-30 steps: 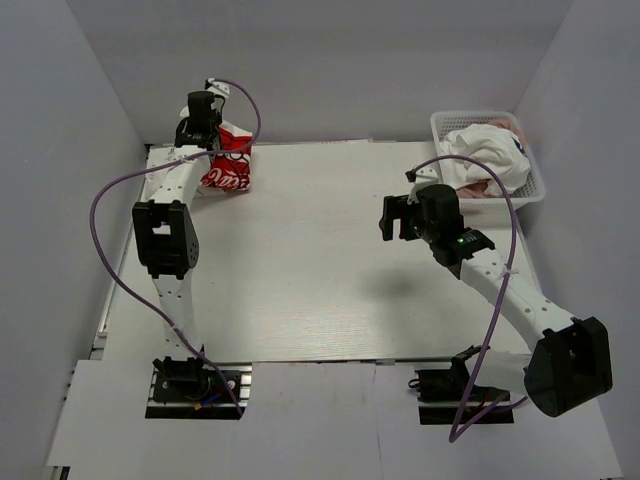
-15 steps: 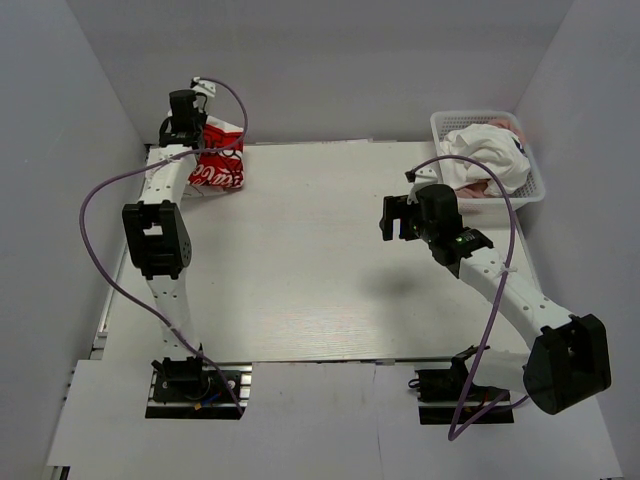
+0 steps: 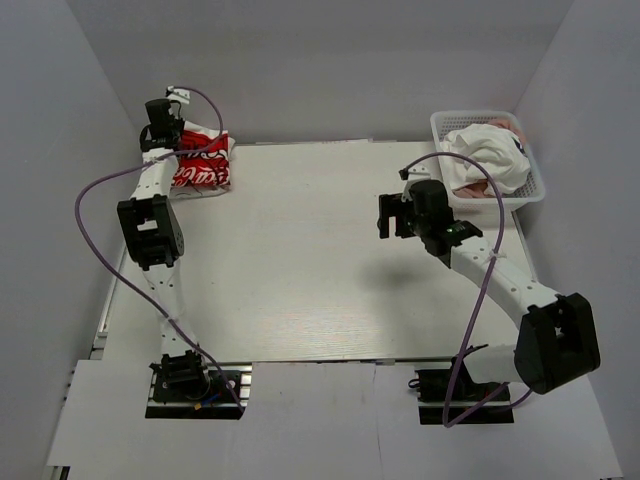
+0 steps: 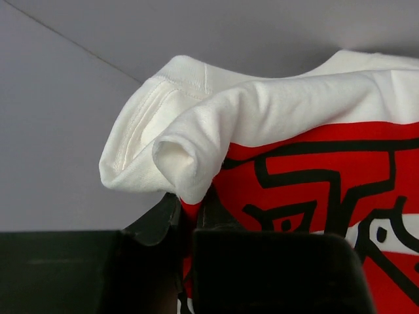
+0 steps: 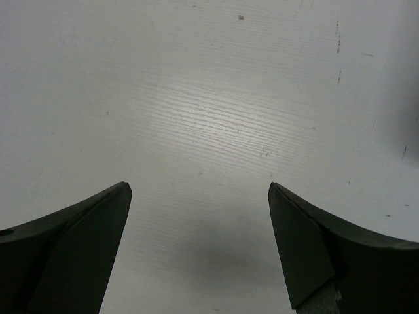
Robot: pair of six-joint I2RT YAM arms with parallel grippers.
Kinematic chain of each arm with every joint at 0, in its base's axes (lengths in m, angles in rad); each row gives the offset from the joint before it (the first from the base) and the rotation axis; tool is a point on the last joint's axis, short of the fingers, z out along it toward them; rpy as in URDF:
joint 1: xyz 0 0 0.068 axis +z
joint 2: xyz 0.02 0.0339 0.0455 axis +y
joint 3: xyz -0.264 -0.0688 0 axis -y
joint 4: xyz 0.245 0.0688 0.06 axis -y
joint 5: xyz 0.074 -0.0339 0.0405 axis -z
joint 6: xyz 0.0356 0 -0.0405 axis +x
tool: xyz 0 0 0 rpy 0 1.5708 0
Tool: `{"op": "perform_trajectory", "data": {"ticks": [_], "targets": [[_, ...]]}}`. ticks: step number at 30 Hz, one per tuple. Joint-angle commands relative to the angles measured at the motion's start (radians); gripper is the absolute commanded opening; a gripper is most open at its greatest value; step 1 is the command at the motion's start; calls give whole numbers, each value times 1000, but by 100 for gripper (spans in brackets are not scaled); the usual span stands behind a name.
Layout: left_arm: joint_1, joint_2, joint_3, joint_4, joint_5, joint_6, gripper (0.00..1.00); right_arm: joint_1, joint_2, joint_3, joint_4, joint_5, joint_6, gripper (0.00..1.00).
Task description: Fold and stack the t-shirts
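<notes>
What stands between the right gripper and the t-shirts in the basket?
Only the basket wall. The white t-shirts are heaped inside it, just beyond the open right gripper, which hovers over the table. Nothing else visible lies between; the red-print t-shirt, clamped in the left gripper, is at the far-left corner.

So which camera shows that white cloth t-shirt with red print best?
The left wrist view: the white t-shirt with red print takes up much of it, folds and lettering sharp, pinched in the left gripper. The top view shows it small, at the far left corner of the table. The right wrist view misses it.
</notes>
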Motion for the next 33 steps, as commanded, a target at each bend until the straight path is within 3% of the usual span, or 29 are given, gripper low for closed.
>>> {"op": "perform_trajectory", "data": {"ticks": [1, 4, 5, 6, 7, 8, 9, 19, 23, 27, 29, 33], "targets": [[2, 43, 65, 78, 0, -4, 0, -1, 29, 69, 11, 16, -5, 91], [12, 67, 65, 123, -54, -14, 0, 1, 59, 92, -9, 15, -4, 91], [12, 77, 65, 144, -73, -23, 9, 1, 64, 97, -9, 15, -7, 91], [12, 77, 65, 144, -112, -23, 44, -4, 67, 103, -11, 10, -7, 91], [22, 77, 65, 144, -126, -37, 70, 1, 73, 103, -12, 4, -5, 91], [22, 77, 74, 144, -126, -37, 92, -1, 76, 105, -12, 4, -4, 91], [22, 68, 74, 144, -138, -37, 100, 2, 76, 106, 11, -5, -4, 91], [22, -83, -20, 80, -192, -223, 100, 2, 18, 65, 3, -33, 18, 91], [-9, -211, -155, 80, -166, -332, 100, -1, -4, 53, 0, -51, 22, 91], [-18, -357, -228, 26, -22, -442, 100, 1, -86, 17, 8, -45, 36, 91], [-18, -485, -341, 47, 3, -503, 100, -2, -134, -33, 28, -50, 47, 91], [-43, -783, -745, 152, 86, -617, 100, -2, -239, -113, 78, -105, 82, 91]]}}
